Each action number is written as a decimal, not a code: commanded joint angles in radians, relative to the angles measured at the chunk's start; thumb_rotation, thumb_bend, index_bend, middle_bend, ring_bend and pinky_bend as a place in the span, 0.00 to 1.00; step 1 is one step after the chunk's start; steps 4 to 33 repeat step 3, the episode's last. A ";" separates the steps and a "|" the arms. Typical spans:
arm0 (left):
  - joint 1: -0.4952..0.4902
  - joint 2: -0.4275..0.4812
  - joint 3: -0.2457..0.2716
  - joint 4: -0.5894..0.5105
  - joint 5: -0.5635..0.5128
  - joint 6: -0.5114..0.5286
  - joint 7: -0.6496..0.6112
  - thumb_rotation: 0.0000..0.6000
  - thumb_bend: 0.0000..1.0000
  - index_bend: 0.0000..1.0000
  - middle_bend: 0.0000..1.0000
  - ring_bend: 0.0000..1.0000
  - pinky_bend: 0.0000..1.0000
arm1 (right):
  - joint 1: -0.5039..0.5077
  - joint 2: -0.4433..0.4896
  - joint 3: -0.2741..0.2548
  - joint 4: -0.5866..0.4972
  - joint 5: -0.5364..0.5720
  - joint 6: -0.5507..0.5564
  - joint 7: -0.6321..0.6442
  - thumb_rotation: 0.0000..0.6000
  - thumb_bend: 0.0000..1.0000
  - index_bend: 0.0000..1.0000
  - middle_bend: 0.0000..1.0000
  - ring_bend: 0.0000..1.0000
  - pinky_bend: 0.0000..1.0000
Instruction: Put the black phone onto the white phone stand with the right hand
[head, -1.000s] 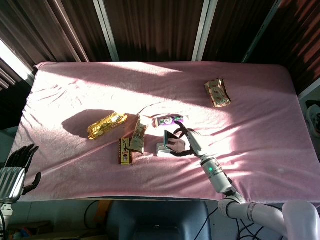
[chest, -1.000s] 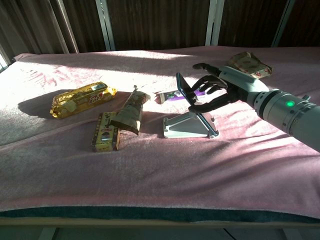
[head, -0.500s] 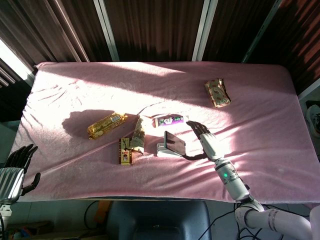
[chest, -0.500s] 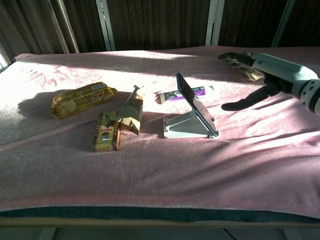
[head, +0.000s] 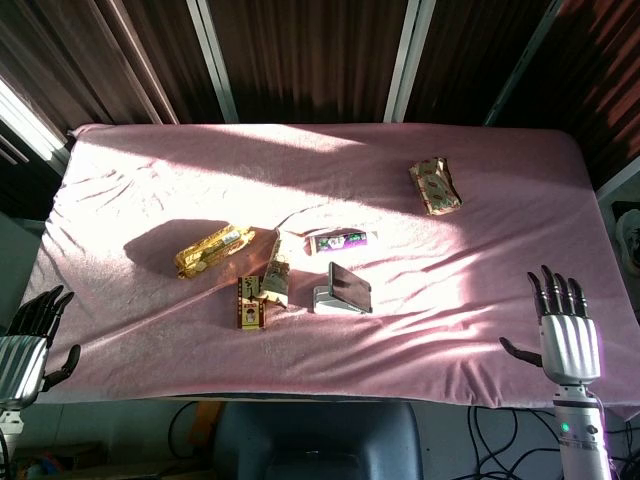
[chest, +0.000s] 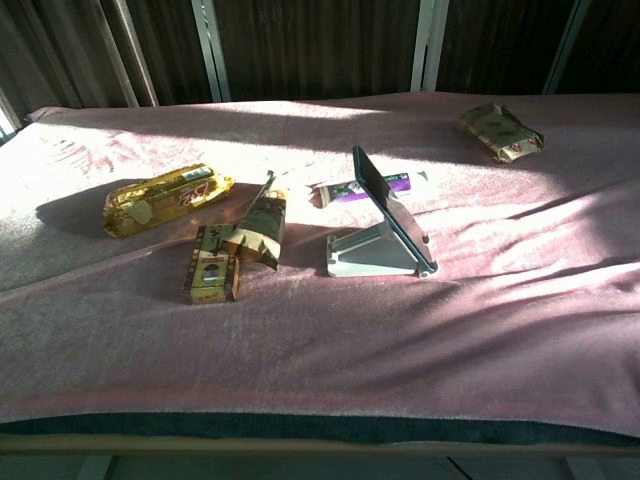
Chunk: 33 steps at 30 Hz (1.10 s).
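Note:
The black phone (head: 350, 286) (chest: 390, 208) leans tilted on the white phone stand (head: 326, 300) (chest: 368, 256) near the middle of the pink table. Nothing touches it. My right hand (head: 565, 325) hangs at the table's front right edge in the head view, far from the stand, fingers spread and holding nothing. My left hand (head: 28, 345) sits off the front left corner, fingers apart and holding nothing. Neither hand shows in the chest view.
A purple tube (head: 341, 240) (chest: 368, 187) lies just behind the stand. A gold snack bag (head: 211, 250) (chest: 160, 198), a crumpled brown packet (head: 277, 272) (chest: 256, 228) and a small box (head: 250, 301) (chest: 211, 266) lie left of it. Another packet (head: 434, 186) (chest: 500, 133) rests at the back right.
My right hand let go of the phone, which stays on the stand, and drew back to the table's front right edge. The left hand stayed put.

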 joint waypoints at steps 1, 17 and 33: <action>0.000 -0.001 0.001 -0.001 0.001 0.000 0.003 1.00 0.41 0.00 0.00 0.02 0.12 | -0.026 0.017 -0.014 -0.010 -0.040 0.014 -0.014 1.00 0.19 0.00 0.00 0.00 0.00; 0.001 -0.002 0.000 -0.001 0.000 0.001 0.006 1.00 0.41 0.00 0.00 0.02 0.12 | -0.027 0.018 -0.011 -0.011 -0.042 -0.001 -0.015 1.00 0.19 0.00 0.00 0.00 0.00; 0.001 -0.002 0.000 -0.001 0.000 0.001 0.006 1.00 0.41 0.00 0.00 0.02 0.12 | -0.027 0.018 -0.011 -0.011 -0.042 -0.001 -0.015 1.00 0.19 0.00 0.00 0.00 0.00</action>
